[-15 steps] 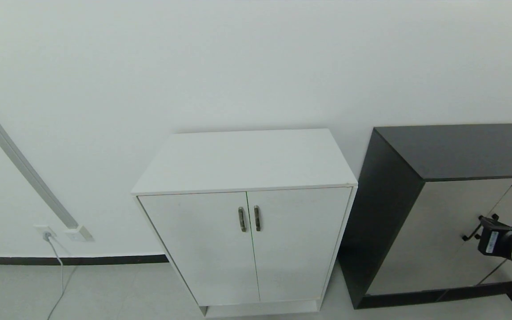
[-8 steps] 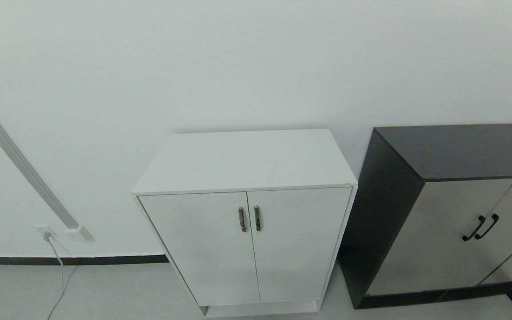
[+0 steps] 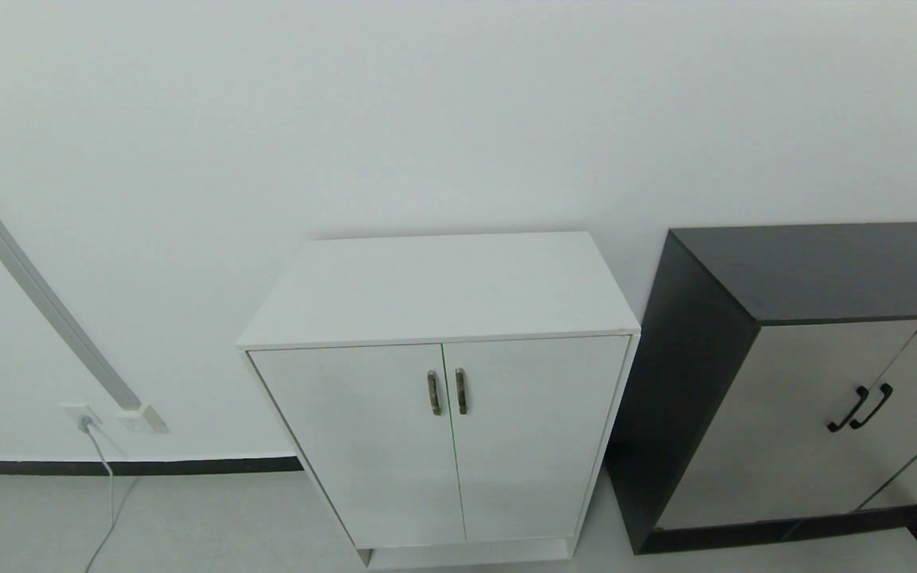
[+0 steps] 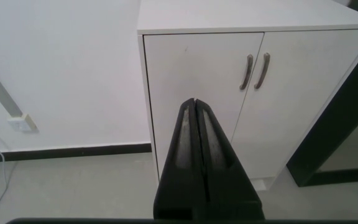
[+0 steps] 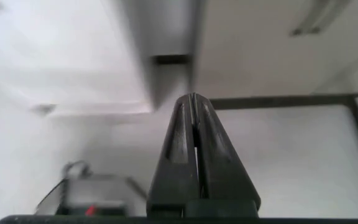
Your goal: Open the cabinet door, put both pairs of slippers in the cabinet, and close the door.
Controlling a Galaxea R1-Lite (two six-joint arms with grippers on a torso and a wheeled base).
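My right arm has dropped out of the head view. A second ago it hung at the right edge in front of the dark cabinet (image 3: 817,270), and half a second ago only its tip showed in the lower right corner. Nothing else has shifted.

The white cabinet (image 3: 436,286) stands on the floor (image 3: 188,525) against the far wall. Both its doors are shut, and its two metal handles (image 3: 433,392) sit side by side at the middle seam. The dark cabinet is just to its right, doors shut too, with a pair of black handles (image 3: 860,392). Low on the wall to the left is a socket (image 3: 80,415), with a grey cable (image 3: 108,493) running down to the floor.

My left jaws are pressed together with nothing between them. They point at the white cabinet's left door and are apart from it. My right jaws are squeezed together as well, empty and held well above the floor; what lies beyond them is too blurred to tell.
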